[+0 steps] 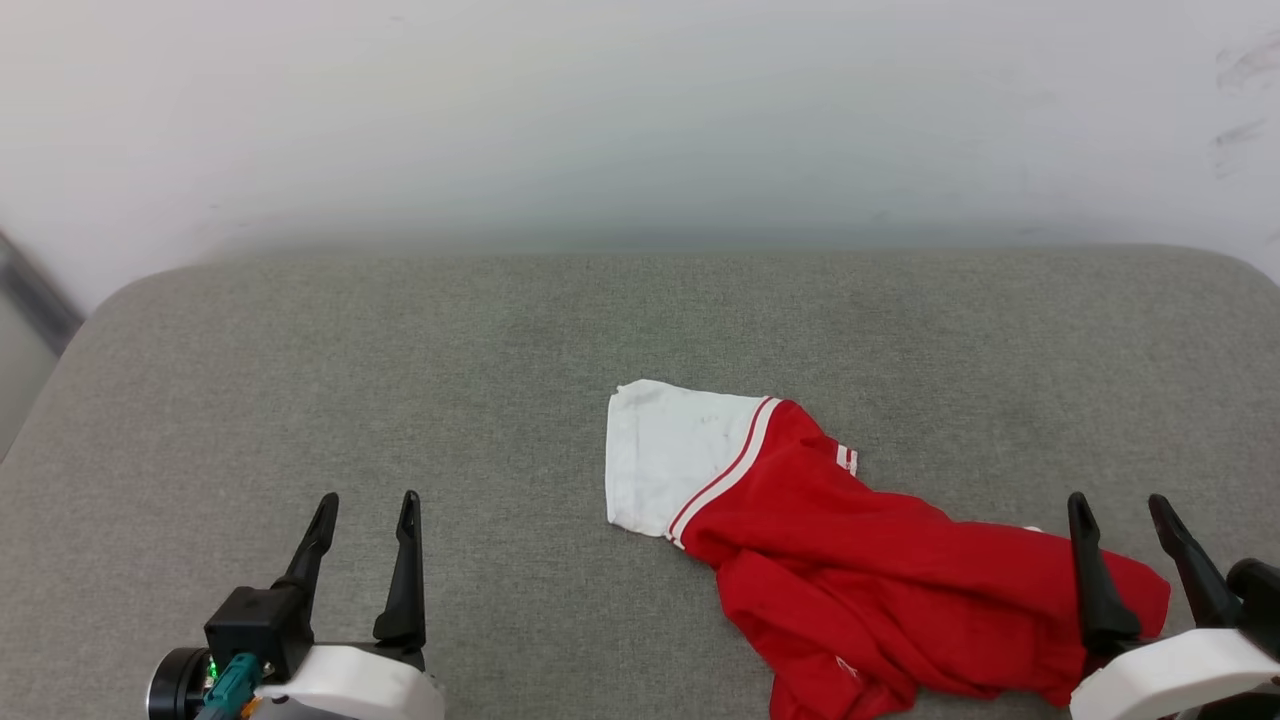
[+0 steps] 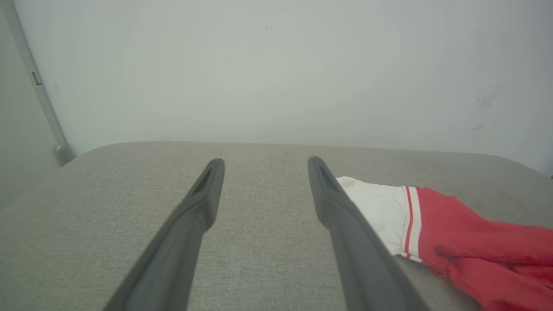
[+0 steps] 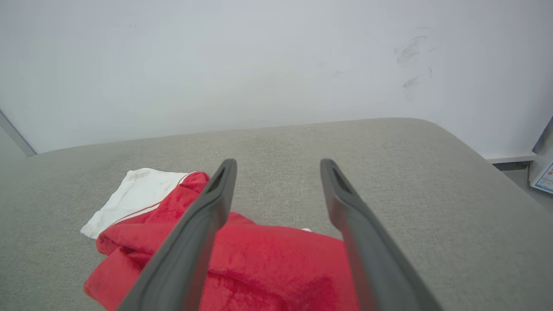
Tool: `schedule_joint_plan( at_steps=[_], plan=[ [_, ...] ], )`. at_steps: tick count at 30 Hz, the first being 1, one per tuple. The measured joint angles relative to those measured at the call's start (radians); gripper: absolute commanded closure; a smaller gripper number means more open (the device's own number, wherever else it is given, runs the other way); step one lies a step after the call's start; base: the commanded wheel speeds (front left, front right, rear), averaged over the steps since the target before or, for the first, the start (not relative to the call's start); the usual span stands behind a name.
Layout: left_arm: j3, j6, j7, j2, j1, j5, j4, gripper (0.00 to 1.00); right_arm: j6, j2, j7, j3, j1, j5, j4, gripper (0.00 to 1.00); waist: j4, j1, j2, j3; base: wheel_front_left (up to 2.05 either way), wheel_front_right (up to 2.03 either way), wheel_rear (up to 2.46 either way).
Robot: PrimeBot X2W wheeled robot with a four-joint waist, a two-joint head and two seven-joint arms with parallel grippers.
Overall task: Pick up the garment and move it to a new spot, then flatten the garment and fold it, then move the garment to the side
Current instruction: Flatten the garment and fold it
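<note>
Toward the front right of the grey fabric-covered tabletop, marking the garment as a crumpled red heap with 1 white sleeve spread flat toward centre and striped trim at the seam; no lettering readable in any of the 3 views. Logging left end effector as wide open and empty, hovering over bare tabletop well left of the cloth; from the left wrist, seeing the white sleeve just past 1 finger, apparently untouched. Logging right end effector as wide open too, gripping nothing, with its 2 fingers standing over the garment's right edge; from the right wrist, seeing red cloth below and between them, unable to confirm contact with fabric. Reading garment as neither flat nor folded, so judging step as either pick-and-move pending or flatten about to start; cannot settle which from the pose alone. Leaning toward flatten, given a heap within apparent reach of both arms. For next move, calling for 2 separate grasp points, e.g. sleeve hem for left and bunched red edge for right; pinching a single layer of thin fabric low against the tabletop; pulling apart evenly to take out the twist. Flagging risk of catching several layers at once and dragging the whole heap instead of spreading it.
</note>
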Motion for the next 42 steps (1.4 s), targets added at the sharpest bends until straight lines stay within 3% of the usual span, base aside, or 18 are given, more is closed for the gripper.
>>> schedule_joint_plan(
  at_steps=[8,17,27,38,39,41,42],
  plan=[
    [-0.023,-0.004,0.079,0.033,-0.072,0.02,-0.037,0.0,0.0,0.0,0.042,0.031,-0.014,-0.022,-0.105,0.0,-0.01,0.0,0.0,0.045,0.0,0.0,0.0],
    [-0.122,-0.096,0.258,0.038,-0.373,-0.004,0.039,0.0,0.0,0.002,0.053,0.066,-0.09,-0.036,-0.189,0.0,-0.033,0.0,0.0,0.181,0.0,0.0,0.0],
    [-0.285,-0.137,0.615,0.077,-0.608,-0.135,0.276,0.0,0.0,0.003,0.026,0.078,-0.12,-0.025,-0.191,0.0,-0.091,0.0001,0.0,0.294,0.0,0.0,0.0],
    [-0.487,-0.138,0.868,0.18,-0.694,-0.295,0.393,0.0,0.0,0.003,-0.004,0.081,-0.124,0.01,-0.157,0.0,-0.144,0.0001,0.0,0.33,0.0,0.0,0.0],
    [-0.499,-0.138,0.879,0.186,-0.7,-0.308,0.394,0.27,0.0,0.003,-0.005,0.08,-0.125,0.011,-0.155,0.0,-0.145,0.0001,0.0001,0.329,0.0,0.0,0.0],
    [-0.524,-0.138,0.888,0.196,-0.707,-0.325,0.394,1.0,0.0,0.003,-0.009,0.081,-0.125,0.019,-0.15,0.0,-0.147,0.0001,0.0,0.327,0.0,0.0,0.0],
    [-0.533,-0.138,0.886,0.201,-0.709,-0.33,0.396,1.0,0.0,0.003,-0.009,0.083,-0.126,0.021,-0.148,0.0,-0.148,0.0001,0.0,0.326,0.0,0.0,0.0]
  ],
)
